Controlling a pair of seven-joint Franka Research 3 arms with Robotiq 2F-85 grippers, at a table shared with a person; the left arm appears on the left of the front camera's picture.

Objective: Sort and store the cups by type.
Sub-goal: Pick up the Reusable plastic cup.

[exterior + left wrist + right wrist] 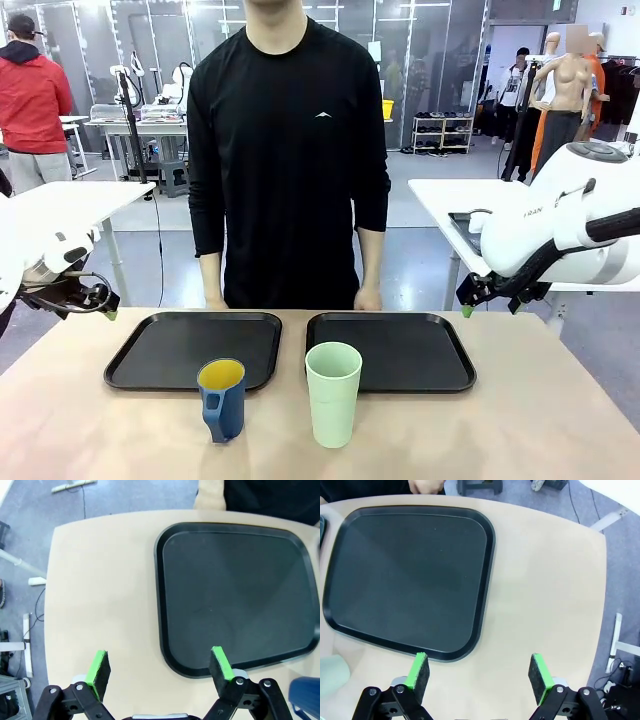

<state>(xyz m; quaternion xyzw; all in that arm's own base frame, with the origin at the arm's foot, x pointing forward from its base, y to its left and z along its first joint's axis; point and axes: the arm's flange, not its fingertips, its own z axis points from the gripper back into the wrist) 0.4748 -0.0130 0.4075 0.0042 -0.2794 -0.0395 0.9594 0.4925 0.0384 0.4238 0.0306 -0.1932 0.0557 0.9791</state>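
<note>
Holds left hand [159,665] and right hand [479,671] wide, empty, above the tabletop's side edges. Leaves mint tumbler [333,392] and blue mug [222,400] standing by the near edge. Could topple the tall tumbler through an off-centre pinch.

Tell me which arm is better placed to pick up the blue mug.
Probably left: the blue mug stands before the left tray, nearer the open left gripper; the right gripper must pass the green tumbler.
</note>
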